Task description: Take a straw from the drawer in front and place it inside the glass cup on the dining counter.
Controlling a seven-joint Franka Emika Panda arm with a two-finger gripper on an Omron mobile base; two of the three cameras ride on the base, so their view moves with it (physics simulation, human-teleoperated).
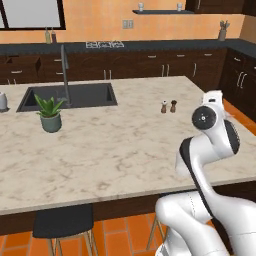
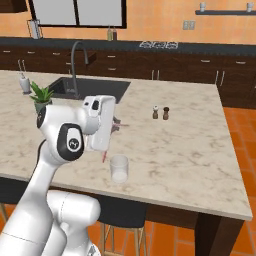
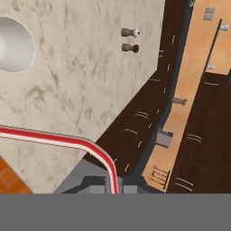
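Note:
My gripper is shut on the straw, a red-and-white stick that runs from the fingertips up and away to the left edge of the hand view, looking bent there. In the right base view the hand hangs over the near part of the dining counter, and a pink bit of the straw pokes out below it. The glass cup stands upright on the counter just right of and below the hand. In the hand view the glass cup is at the upper left. The drawer is out of view.
Salt and pepper shakers stand mid-counter, beyond the cup. A dark sink with a tall faucet and a potted plant sit to the left. A black stool is tucked under the counter's near edge.

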